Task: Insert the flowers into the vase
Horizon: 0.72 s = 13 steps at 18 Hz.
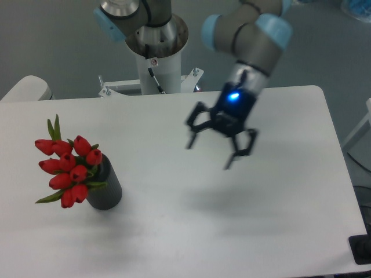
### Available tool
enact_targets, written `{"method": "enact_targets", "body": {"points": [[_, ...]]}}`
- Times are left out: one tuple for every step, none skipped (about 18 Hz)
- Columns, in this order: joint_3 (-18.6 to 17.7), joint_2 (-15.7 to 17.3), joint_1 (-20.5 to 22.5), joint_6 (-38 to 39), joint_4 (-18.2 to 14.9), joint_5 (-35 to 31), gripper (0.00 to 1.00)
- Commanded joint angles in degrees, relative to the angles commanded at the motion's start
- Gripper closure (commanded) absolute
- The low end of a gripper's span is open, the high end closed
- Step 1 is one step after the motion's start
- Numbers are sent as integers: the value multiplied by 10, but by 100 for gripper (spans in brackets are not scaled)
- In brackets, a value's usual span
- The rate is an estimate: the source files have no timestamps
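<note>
No text, number or brand can be read anywhere. A small sticker with a red mark sits on the robot's white base column (pixel 153 62) at the far side, too small and blurred to make out.
</note>
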<state>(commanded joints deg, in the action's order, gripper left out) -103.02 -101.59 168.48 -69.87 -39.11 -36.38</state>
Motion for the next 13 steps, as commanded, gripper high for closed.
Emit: {"method": "enact_targets", "body": {"points": [[12,-10,9,-19,0,-13,0],[23,-14,22,-45,-1,-36,0],[32,-19,28,-72,-3,-64,0],[40,-27,28,-104,-4,-97,0],[51,-34,28,-149,-4,-133,0],[63,-41,28,-192,-4,-173,0],[73,-47,28,-229,-4,-209,0],[83,-53,28,-257,-7,-239,0],[91,-56,26,-274,-13,-262,0],[99,-58,22,-284,-24,-285,0],[111,-62,19,-292,-36,-310,0],[124,-64,17,-301,-50,-332,0],[142,-68,10,-317,-75,-353,0]]}}
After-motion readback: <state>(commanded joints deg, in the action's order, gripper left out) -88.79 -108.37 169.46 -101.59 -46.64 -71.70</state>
